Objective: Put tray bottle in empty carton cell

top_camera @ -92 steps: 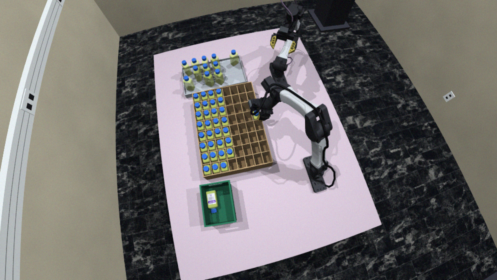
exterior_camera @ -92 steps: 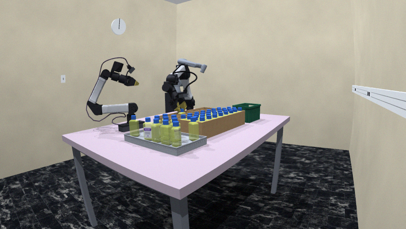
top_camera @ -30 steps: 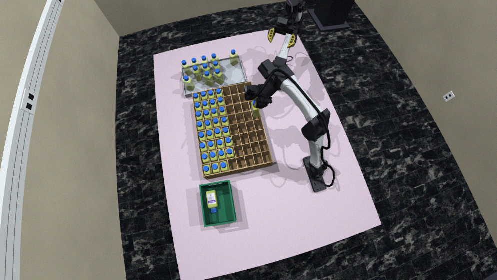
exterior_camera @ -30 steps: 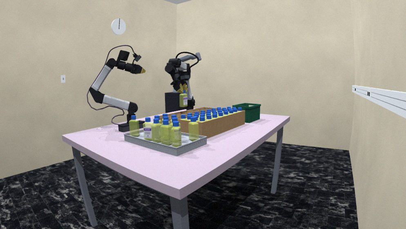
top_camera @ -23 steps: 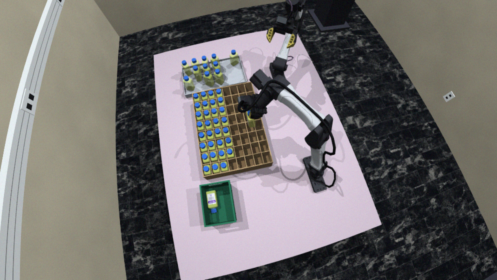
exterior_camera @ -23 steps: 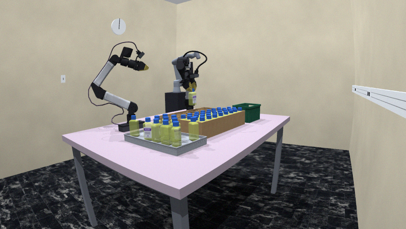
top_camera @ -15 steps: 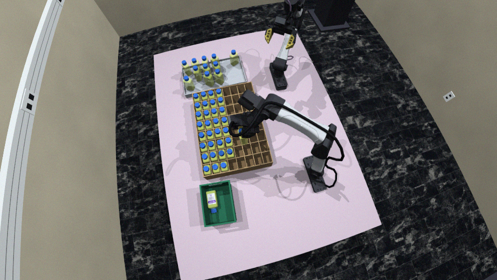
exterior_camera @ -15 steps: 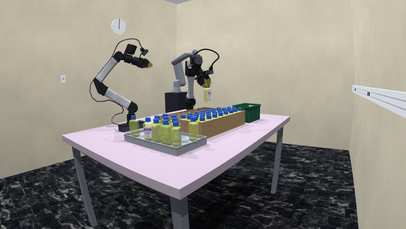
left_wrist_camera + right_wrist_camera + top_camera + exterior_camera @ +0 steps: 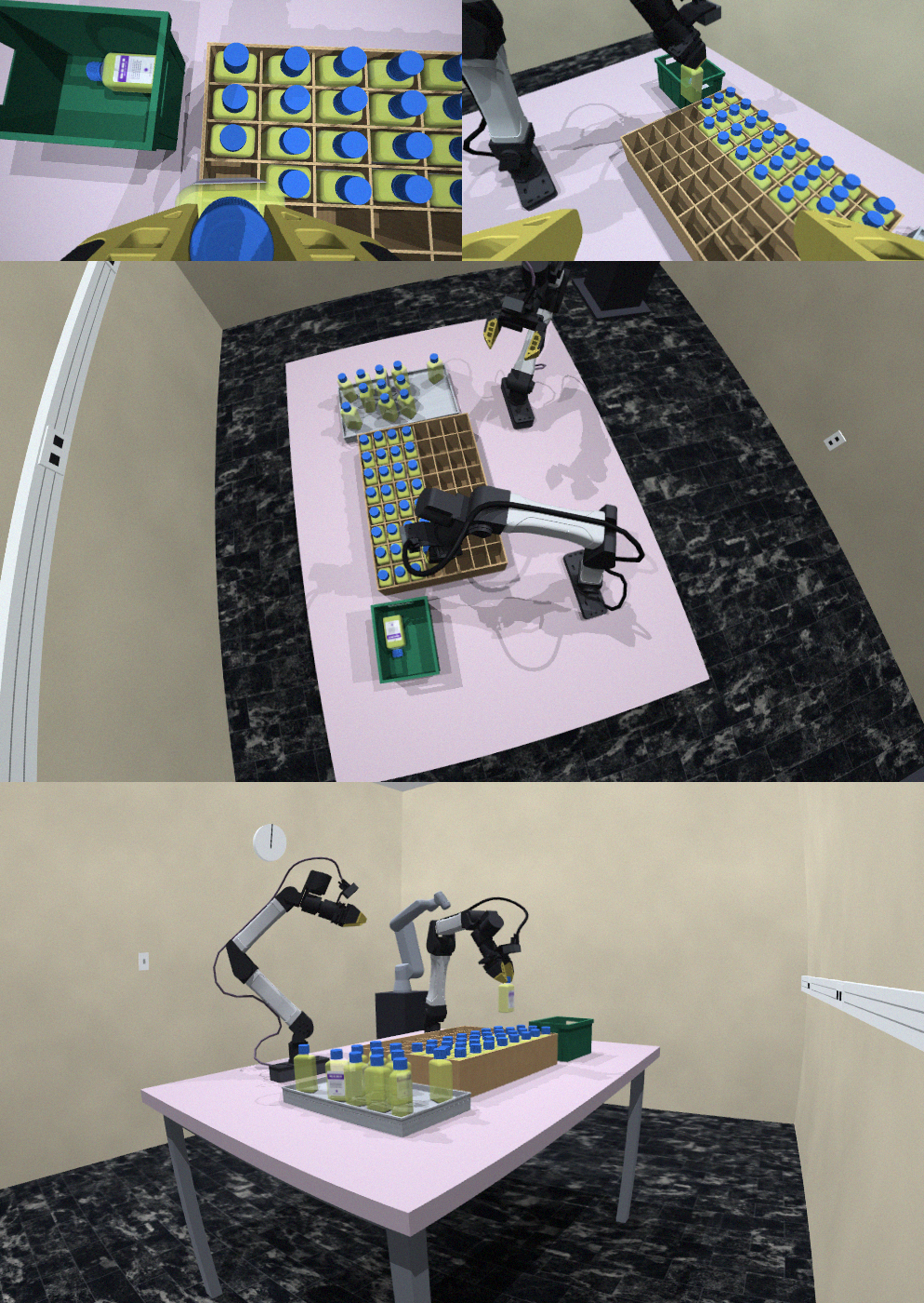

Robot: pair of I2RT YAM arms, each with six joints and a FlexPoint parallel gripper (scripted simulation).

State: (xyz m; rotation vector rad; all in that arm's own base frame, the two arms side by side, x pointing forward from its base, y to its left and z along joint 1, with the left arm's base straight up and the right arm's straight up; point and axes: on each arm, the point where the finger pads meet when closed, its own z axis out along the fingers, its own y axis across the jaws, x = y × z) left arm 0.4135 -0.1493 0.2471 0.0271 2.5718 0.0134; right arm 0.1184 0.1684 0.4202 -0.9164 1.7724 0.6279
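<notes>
My left gripper [image 9: 508, 973] [image 9: 231, 214] is shut on the blue cap of a yellow-green bottle [image 9: 506, 999] [image 9: 691, 86]. The bottle hangs upright above the end of the carton [image 9: 445, 578] [image 9: 510, 1061] nearest the green crate. In the left wrist view the empty cell [image 9: 227, 170] of the fourth row, at that end, is partly hidden by the held bottle. The other cells of that row in view hold bottles. In the top view the left arm hides this part. My right gripper [image 9: 509, 352] [image 9: 363, 918] is open and empty, high above the table's far edge. The tray [image 9: 440, 400] [image 9: 349, 1113] holds several upright bottles.
A green crate [image 9: 435, 642] [image 9: 574, 1039] [image 9: 667, 82] with one bottle [image 9: 394, 630] [image 9: 132, 72] lying in it stands just beyond the carton's end. Bottles fill the three rows on one side of the fourth row; the row on its other side is empty.
</notes>
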